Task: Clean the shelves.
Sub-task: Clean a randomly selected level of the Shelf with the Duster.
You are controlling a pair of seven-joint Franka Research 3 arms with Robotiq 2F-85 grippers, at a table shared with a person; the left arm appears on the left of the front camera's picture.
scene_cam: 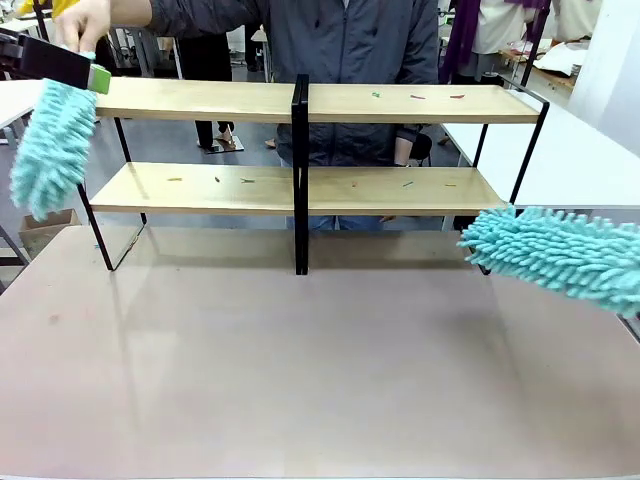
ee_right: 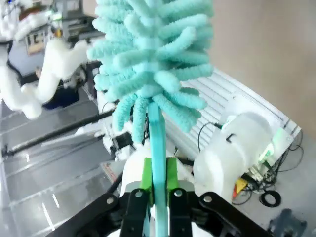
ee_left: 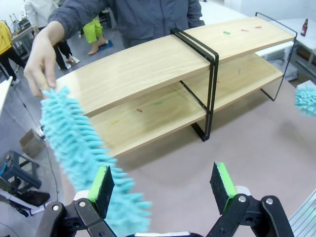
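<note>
matte pinkish-grey tabletop (scene_cam: 300,380) carries the shelves (scene_cam: 200,100) along its far edge: two long pale wooden boards in a thin black metal frame with a central post, tiny coloured scraps (scene_cam: 417,97) on both tiers. the left gripper (ee_left: 162,177) has its green-padded fingers spread wide; a shaggy teal duster (ee_left: 74,143) brushes one pad, its far end meeting the person's hand (ee_left: 42,64). the right gripper (ee_right: 158,173) is clenched on the slim teal stem of a second duster (ee_right: 153,49), near the shelves' right end.
</note>
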